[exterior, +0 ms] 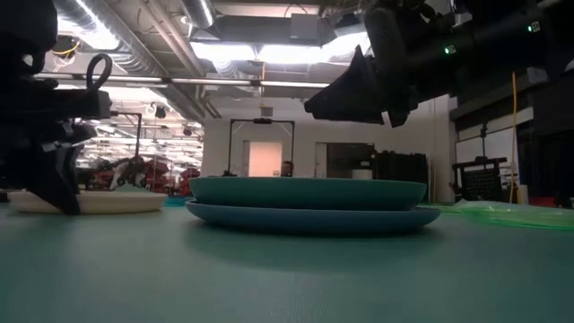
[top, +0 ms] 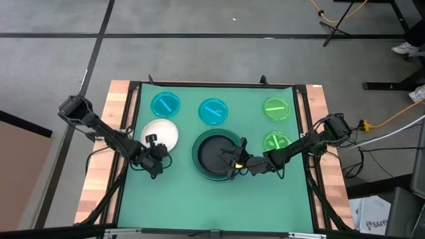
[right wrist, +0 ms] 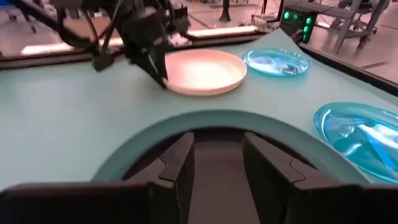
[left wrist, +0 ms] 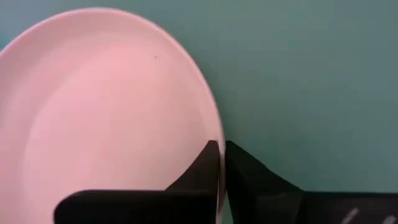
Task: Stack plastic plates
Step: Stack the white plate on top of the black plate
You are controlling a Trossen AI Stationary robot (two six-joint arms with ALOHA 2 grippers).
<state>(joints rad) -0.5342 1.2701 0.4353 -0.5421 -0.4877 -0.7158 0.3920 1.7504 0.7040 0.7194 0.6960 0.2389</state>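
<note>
A stack stands mid-table: the black plate (top: 214,155) lies inside the teal-green plate (top: 196,147), which rests on the pale blue plate (exterior: 314,220). The white plate (top: 163,131) lies left of the stack. Two cyan plates (top: 165,104) (top: 213,111) lie along the far side, and two green plates (top: 277,108) (top: 277,141) at the right. My left gripper (top: 155,147) is at the white plate's near rim, shut on it. My right gripper (top: 234,159) hovers open above the stack's right part, clear of it in the low view (exterior: 350,99). My left gripper (left wrist: 222,165) pinches the white plate's rim (left wrist: 217,134) on its near side, one finger inside the plate and one finger (left wrist: 245,165) outside. The fingers come slanting down from the table's left and near side. The plate (exterior: 99,203) lies flat on the mat.
The green mat (top: 265,199) covers the table, with bare room along its near side. Wooden table strips (top: 99,186) show at both sides. The left arm (right wrist: 134,25) reaches over the mat left of the stack.
</note>
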